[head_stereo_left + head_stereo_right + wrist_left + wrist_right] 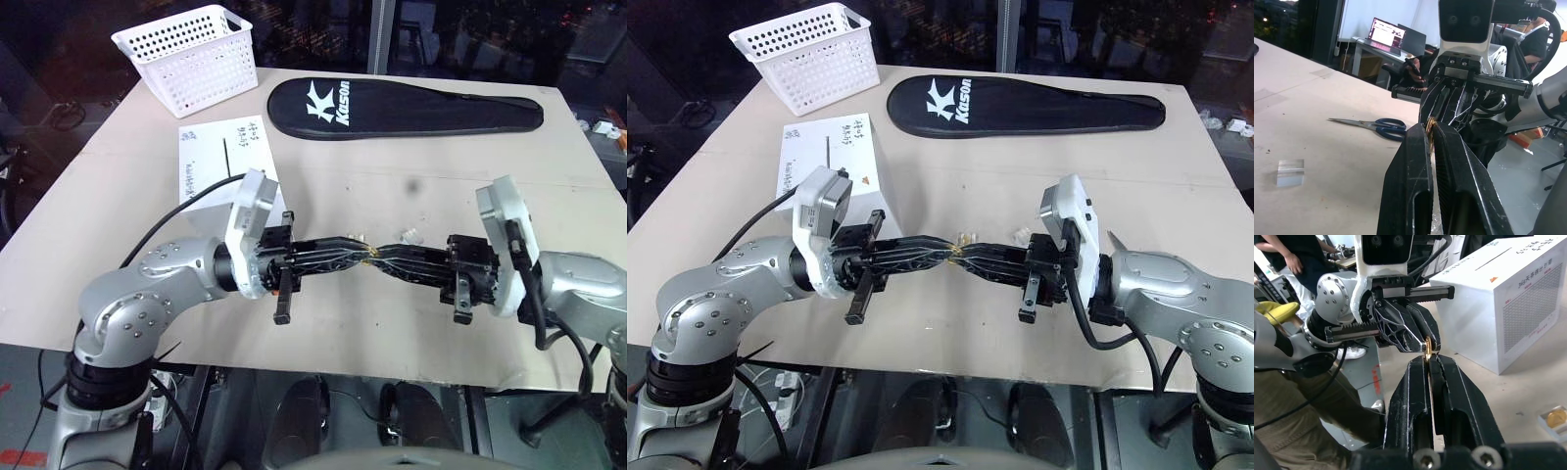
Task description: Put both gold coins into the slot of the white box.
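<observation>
My two grippers meet tip to tip above the table's front middle. The left gripper [361, 257] is shut on a gold coin [1430, 129], pinched edge-on at its fingertips. The right gripper [385, 262] points at it from the other side, its tips right at the same coin [1426, 345]. The other gold coin [1555, 418] lies on the table in a small clear case. The white box [211, 157] stands behind my left arm, with the dark slot [226, 157] in its top.
A white perforated basket [191, 57] stands at the back left and a black racket bag [402, 106] lies along the far edge. Scissors [1378, 126] lie on the table on the right side. People stand beyond the table.
</observation>
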